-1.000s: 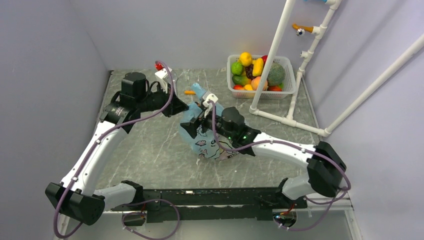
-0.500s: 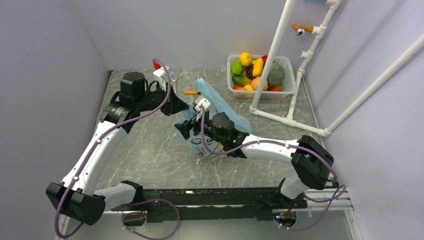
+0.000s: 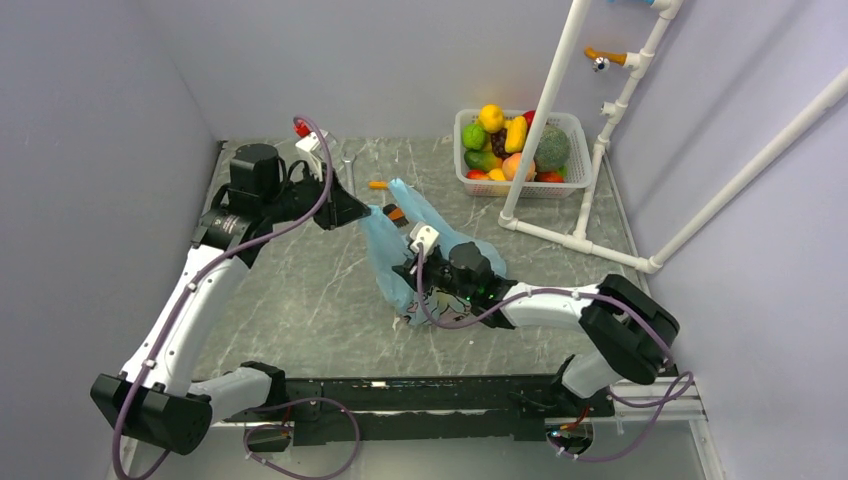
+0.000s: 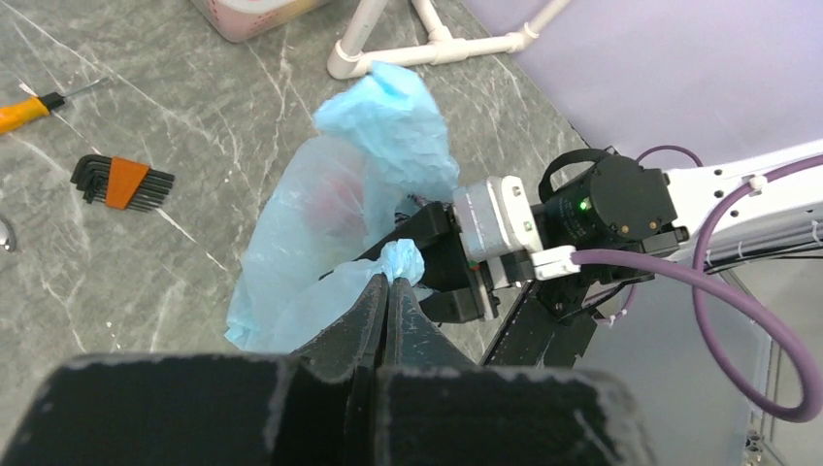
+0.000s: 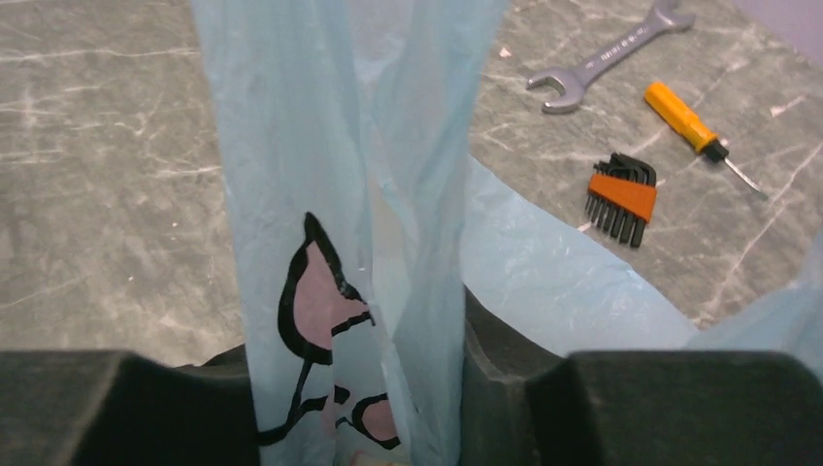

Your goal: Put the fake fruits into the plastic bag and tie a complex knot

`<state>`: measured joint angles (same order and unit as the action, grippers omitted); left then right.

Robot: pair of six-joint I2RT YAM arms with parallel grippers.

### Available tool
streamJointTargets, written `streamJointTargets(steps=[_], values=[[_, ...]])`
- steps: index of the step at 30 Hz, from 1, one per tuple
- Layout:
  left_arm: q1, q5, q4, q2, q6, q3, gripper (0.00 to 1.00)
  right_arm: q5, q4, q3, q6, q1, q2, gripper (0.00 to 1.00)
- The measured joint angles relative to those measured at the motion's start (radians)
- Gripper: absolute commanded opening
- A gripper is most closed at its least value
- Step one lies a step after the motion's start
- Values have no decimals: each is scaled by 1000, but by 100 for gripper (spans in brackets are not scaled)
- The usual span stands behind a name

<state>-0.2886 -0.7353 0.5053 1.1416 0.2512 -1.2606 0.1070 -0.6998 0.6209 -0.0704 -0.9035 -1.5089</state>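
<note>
The light-blue plastic bag (image 3: 392, 252) with its cartoon print stands pulled up off the table between my arms. My left gripper (image 3: 362, 213) is shut on one thin blue tail (image 4: 402, 259) of the bag's top. The other flap (image 4: 386, 97) sticks up free. My right gripper (image 5: 354, 349) has the gathered printed plastic (image 5: 320, 291) between its fingers, touching both sides. A red fruit (image 4: 335, 199) shows faintly through the bag. More fake fruits (image 3: 515, 138) fill the white basket (image 3: 570, 178) at the back right. No knot shows in any view.
On the table beyond the bag lie a hex key set (image 5: 621, 194), an orange-handled screwdriver (image 5: 684, 116) and a wrench (image 5: 602, 63). A white pipe frame (image 3: 545, 120) stands by the basket, its foot (image 3: 575, 240) running along the table to the right.
My right gripper's jaws have narrowed from wide open onto the bag, and it has shifted right and nearer. The left gripper kept its hold and barely moved.
</note>
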Motion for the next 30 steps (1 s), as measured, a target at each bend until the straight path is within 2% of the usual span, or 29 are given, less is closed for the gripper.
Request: streamJointTargets(steps=[1,2,3,5,10,16,18,23,25,30], values=[[2,0,0,-4,-2,0,0,14,10,0,-5,3,12,55],[3,0,-3,-8,-2,0,0,35,28,0,-13,6,32,70],[4,0,-7,-13,-2,0,0,49,43,0,-12,7,46,80],[6,-1,-14,-20,-2,0,0,79,87,9,-10,6,80,91],[8,-1,-50,-39,4,11,0,111,148,102,25,-8,106,99],[8,-3,-69,-45,19,37,0,29,145,232,84,-41,65,99],[8,-4,-76,-45,27,38,0,-10,133,268,93,-48,26,93],[10,-5,-82,-45,60,37,0,-80,82,297,90,-51,-97,42],[16,-5,-80,-45,69,35,0,-90,53,275,74,-52,-135,30],[56,-21,-2,-28,63,10,0,-90,-88,83,19,-55,-144,8]])
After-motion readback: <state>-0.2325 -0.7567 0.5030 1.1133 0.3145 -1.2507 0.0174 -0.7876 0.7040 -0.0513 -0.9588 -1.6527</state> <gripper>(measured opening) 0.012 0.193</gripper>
